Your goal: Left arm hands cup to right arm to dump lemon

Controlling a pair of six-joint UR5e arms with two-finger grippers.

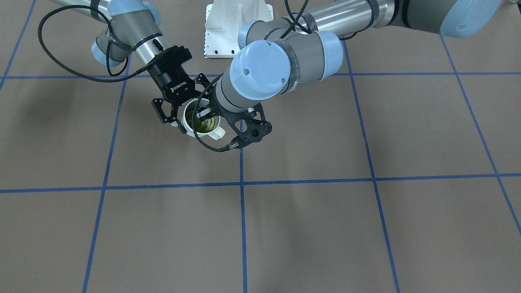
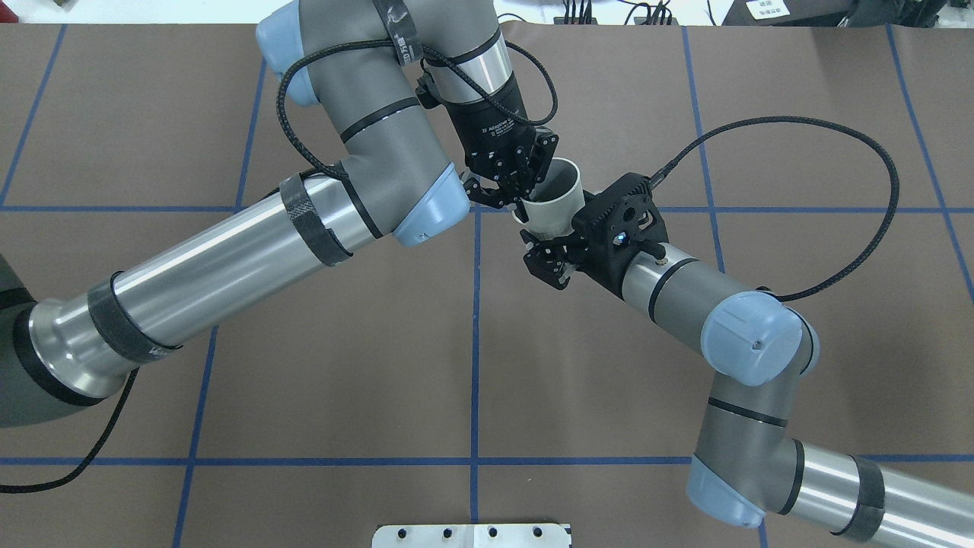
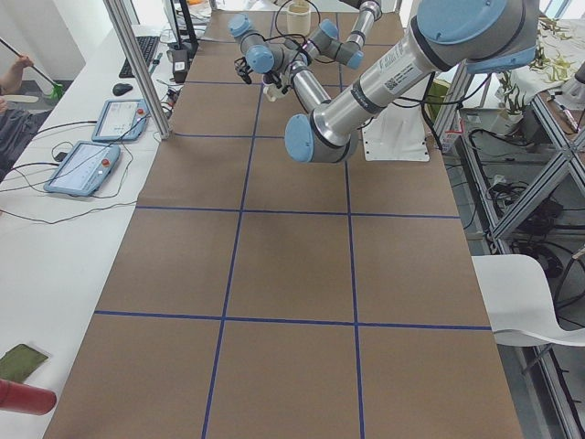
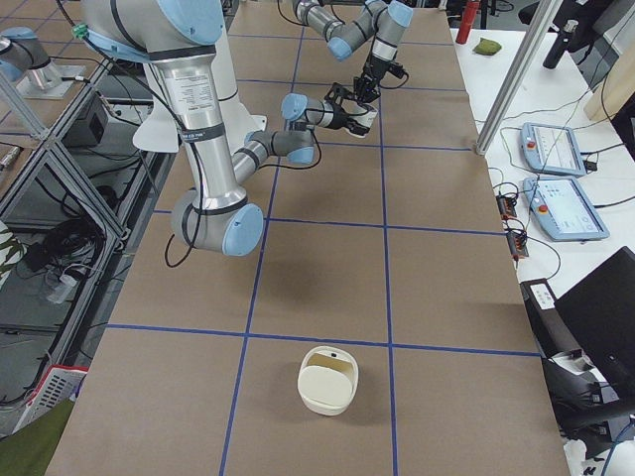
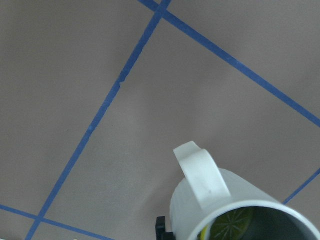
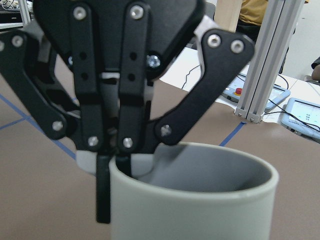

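Note:
The cup (image 2: 555, 205) is a small white mug with a grey inside, held above the table near its middle, tilted with its mouth away from the robot. The left gripper (image 2: 523, 194) is shut on its rim, one finger inside and one outside, as the right wrist view (image 6: 112, 170) shows. The right gripper (image 2: 549, 253), printed ROBOTIQ, is open, its fingers (image 1: 178, 123) spread either side of the cup's body; I cannot tell if they touch. The lemon (image 5: 234, 225) is a yellow-green piece lying inside the cup (image 5: 200, 182), also seen from the front (image 1: 202, 123).
The table is brown with a blue tape grid (image 2: 476, 342). The white robot base plate (image 2: 472, 535) is at the near edge. A cream basket-like container (image 4: 327, 380) stands toward the table's right end. Tablets and cables (image 3: 87, 165) lie on the side bench.

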